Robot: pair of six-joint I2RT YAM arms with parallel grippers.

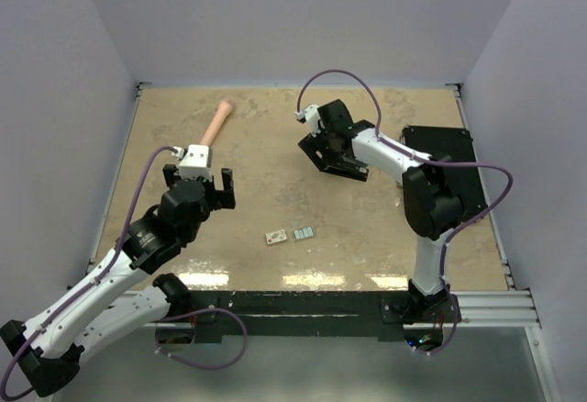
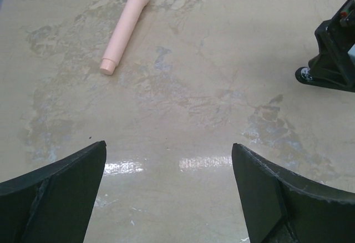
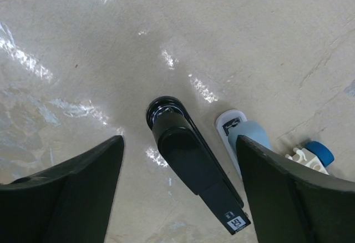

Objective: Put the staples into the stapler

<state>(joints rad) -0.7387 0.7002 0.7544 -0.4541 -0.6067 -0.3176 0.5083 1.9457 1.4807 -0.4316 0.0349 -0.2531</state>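
Both sets of jaws released, nothing held.
The left gripper [image 2: 169,146] has a pale pink plastic cylinder [image 2: 126,26] far ahead. The right gripper [image 3: 180,138] straddles a glossy black stapler [image 3: 191,168], untouched. The tiny white cardboard staple box [image 1: 275,236] and grey-blue block [image 1: 304,232] lie well outside both.

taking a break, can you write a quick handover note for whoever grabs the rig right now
Left gripper: open and empty, over bare table, with a pink tube-shaped item ahead of it.
Right gripper: open, one finger either side of the black stapler, not touching it. A light blue stapler lies next to it.
Staples: the white box and grey-blue tray lie side by side at the near middle of the table, away from both arms.
Done: nothing loaded, as far as shows.
Left: grip and open the stapler, fetch the staples, load them, close it.
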